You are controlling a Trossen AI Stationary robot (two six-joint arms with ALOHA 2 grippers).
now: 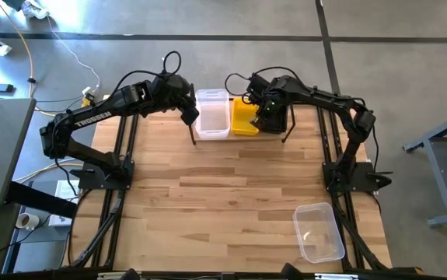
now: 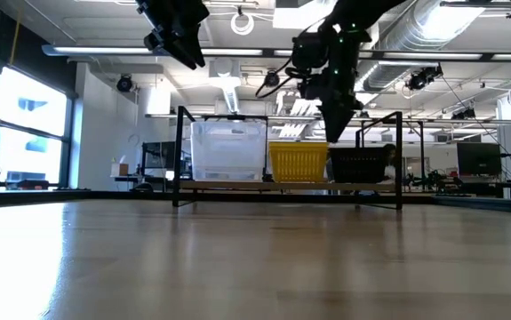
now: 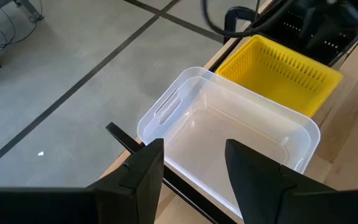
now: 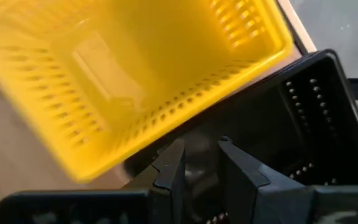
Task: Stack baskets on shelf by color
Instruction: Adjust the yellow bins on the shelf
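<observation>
The shelf (image 2: 282,186) stands at the table's far edge and carries a clear basket stack (image 1: 212,113), a yellow basket (image 1: 243,118) and a black basket (image 2: 362,164), side by side. Another clear basket (image 1: 319,231) rests on its base near the table's near right corner. My left gripper (image 3: 194,168) hangs open above the clear stack (image 3: 228,134), high over the shelf (image 2: 179,36). My right gripper (image 4: 200,165) is above the black basket (image 4: 291,124), next to the yellow one (image 4: 135,81). Its fingers are open by a narrow gap and hold nothing.
The shelf's black rod frames (image 2: 180,156) rise at both ends. Both arm bases stand at the table's left and right edges. Bare wood (image 1: 223,202) stretches between the shelf and the near edge. Beyond the table's far edge is floor with cables.
</observation>
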